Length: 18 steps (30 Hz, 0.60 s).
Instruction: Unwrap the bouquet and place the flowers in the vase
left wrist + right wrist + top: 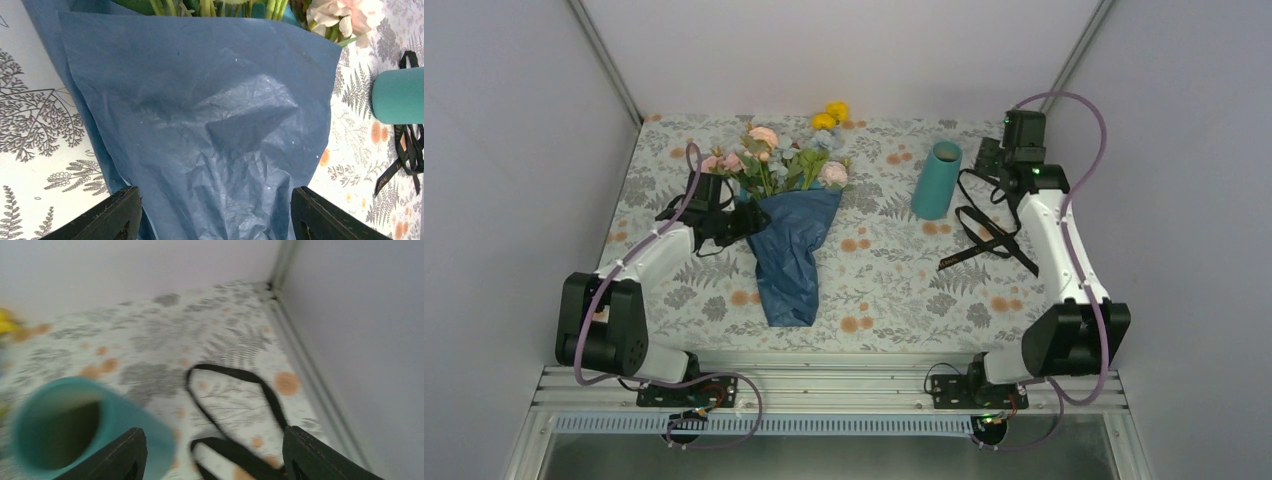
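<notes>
No readable text, labels or numbers, faint marks on black ribbon [395, 171] too small to read

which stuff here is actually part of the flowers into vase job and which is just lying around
Job:
- bouquet, wrapped in blue paper
- flowers
- teal vase

Lying about:
- black ribbon, loose beside the vase
- printed tablecloth

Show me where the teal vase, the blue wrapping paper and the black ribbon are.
teal vase [936, 182], top external view, middle of its side wall.
blue wrapping paper [210, 130], left wrist view, crinkled front face.
black ribbon [235, 452], right wrist view, wide band nearest the camera.
</notes>
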### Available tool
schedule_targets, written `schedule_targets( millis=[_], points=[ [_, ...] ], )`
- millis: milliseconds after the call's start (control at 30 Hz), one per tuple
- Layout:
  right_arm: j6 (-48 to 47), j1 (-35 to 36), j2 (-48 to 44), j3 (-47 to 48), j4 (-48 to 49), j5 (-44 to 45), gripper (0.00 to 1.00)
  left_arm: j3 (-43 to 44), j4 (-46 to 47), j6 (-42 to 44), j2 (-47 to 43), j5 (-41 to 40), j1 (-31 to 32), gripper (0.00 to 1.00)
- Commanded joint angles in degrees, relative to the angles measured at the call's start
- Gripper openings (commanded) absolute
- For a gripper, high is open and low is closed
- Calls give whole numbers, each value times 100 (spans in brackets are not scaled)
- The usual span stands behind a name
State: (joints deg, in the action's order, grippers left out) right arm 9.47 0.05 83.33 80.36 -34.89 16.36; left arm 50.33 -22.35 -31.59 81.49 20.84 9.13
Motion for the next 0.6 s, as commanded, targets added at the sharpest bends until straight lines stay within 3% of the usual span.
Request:
schedule_targets(
  millis=[0, 233, 400, 567],
  points=[
    [339, 841, -539, -149, -158, -855, 69, 43, 98, 153, 195, 210, 12, 74],
    [640, 2049, -995, -865, 275, -1405, 67, -62, 242, -86, 549, 186, 49, 74],
    [763, 3155, -1180, -1467, 1085, -2012, 66, 36, 114, -217, 442, 247, 120, 73],
    [1051, 4642, -849, -1691, 1838, -1602, 66, 141, -50, -188, -94, 411, -230, 74]
  ],
)
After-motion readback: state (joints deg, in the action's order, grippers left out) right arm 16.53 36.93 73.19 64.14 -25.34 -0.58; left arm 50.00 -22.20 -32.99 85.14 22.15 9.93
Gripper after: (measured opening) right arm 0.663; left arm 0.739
